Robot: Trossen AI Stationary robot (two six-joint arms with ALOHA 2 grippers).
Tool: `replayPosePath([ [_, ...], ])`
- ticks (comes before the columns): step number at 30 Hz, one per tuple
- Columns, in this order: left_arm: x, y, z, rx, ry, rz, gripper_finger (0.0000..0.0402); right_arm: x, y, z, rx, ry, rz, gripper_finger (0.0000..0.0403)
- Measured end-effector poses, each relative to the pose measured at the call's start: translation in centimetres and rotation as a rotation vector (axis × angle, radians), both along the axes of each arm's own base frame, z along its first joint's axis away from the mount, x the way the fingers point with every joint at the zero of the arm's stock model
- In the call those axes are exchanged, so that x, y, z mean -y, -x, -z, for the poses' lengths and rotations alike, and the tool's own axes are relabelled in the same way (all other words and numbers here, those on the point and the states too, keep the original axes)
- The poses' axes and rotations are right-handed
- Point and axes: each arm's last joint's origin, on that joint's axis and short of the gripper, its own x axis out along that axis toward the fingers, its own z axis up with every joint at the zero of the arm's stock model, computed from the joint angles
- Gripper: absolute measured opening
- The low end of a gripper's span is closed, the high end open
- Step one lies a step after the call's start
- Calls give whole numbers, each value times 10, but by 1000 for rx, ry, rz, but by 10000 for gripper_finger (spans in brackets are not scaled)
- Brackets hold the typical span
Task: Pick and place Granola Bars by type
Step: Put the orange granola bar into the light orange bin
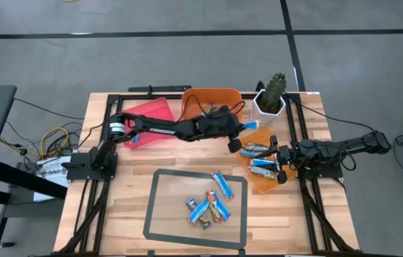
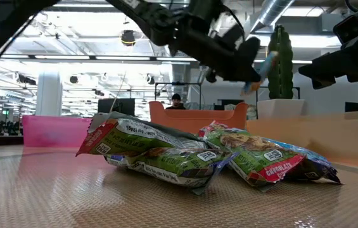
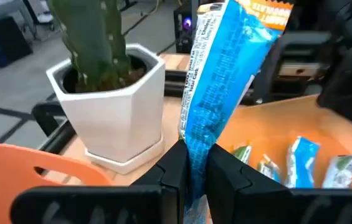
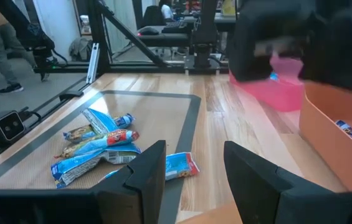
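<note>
I hold one blue bar [image 3: 222, 93] in my left gripper [image 1: 238, 138], and the fingers [image 3: 169, 171] are pinched shut on just its bottom end, so the bar sticks up long and floppy. It hangs in the air between the cactus pot [image 1: 269, 106] and the small orange tray [image 1: 259, 183], a little above the tray's near edge. If I shake or turn too fast, I think the shiny wrapper can slip out and fall on the wood next to the tray. The pot is just beside the bar, so a wide swing could bump it. My right gripper [image 1: 281, 165] rests at the far side of that tray with its fingers apart and nothing in them; I could knock into it. More bars [image 1: 208, 207] lie on the mat, away from the pot.
</note>
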Motion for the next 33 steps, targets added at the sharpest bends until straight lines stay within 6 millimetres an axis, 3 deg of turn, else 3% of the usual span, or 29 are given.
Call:
replayPosePath([
  [7,-4,-23,22,-56,7,-7,34,0,0,0,0,0,0,154],
  [13,-3,-31,40,-75,47,-13,34,0,0,0,1,0,0,154],
  [33,24,-34,42,-87,47,70,34,0,0,0,0,0,0,154],
])
